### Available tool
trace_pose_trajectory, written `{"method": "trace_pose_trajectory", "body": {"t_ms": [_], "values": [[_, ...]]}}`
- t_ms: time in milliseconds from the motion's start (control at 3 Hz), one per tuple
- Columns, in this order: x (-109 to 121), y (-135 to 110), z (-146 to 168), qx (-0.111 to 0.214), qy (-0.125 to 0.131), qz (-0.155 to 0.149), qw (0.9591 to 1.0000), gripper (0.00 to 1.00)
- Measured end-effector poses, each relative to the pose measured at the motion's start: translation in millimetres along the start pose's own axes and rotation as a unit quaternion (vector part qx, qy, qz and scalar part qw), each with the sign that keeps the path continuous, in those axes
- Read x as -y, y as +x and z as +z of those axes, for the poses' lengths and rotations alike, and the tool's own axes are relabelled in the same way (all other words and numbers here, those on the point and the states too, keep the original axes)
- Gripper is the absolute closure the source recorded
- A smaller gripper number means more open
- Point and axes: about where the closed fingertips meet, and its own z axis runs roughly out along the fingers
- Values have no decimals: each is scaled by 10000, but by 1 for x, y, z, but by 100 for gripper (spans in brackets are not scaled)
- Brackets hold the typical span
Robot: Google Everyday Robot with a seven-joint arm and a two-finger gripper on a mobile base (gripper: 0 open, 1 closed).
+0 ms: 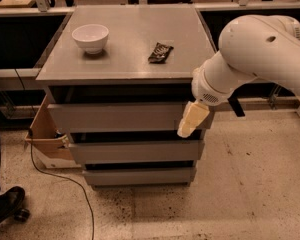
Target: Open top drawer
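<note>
The top drawer (pixel 115 116) is the wide matte-grey front just under the cabinet top, with a dark gap above it. Two smaller grey fronts sit below it. My gripper (pixel 190 121), cream-coloured at the end of the white arm, hangs in front of the right end of the top drawer front, its tip near the drawer's lower edge. I cannot tell whether it touches the front.
On the cabinet top (pixel 127 59) stand a white bowl (pixel 90 37) at the left and a dark wrapper (pixel 160 52) at the middle right. A cardboard box (pixel 44 134) and a black cable (pixel 60 176) lie to the left on the floor. A dark shoe (pixel 7 204) is at bottom left.
</note>
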Motion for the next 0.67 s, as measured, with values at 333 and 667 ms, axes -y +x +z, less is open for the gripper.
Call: {"method": "trace_pose_trajectory", "body": {"t_ms": [333, 667], "values": [[-6, -2, 5, -18, -23, -31, 10000, 0], [-19, -1, 28, 38, -129, 68, 9999, 0]]}}
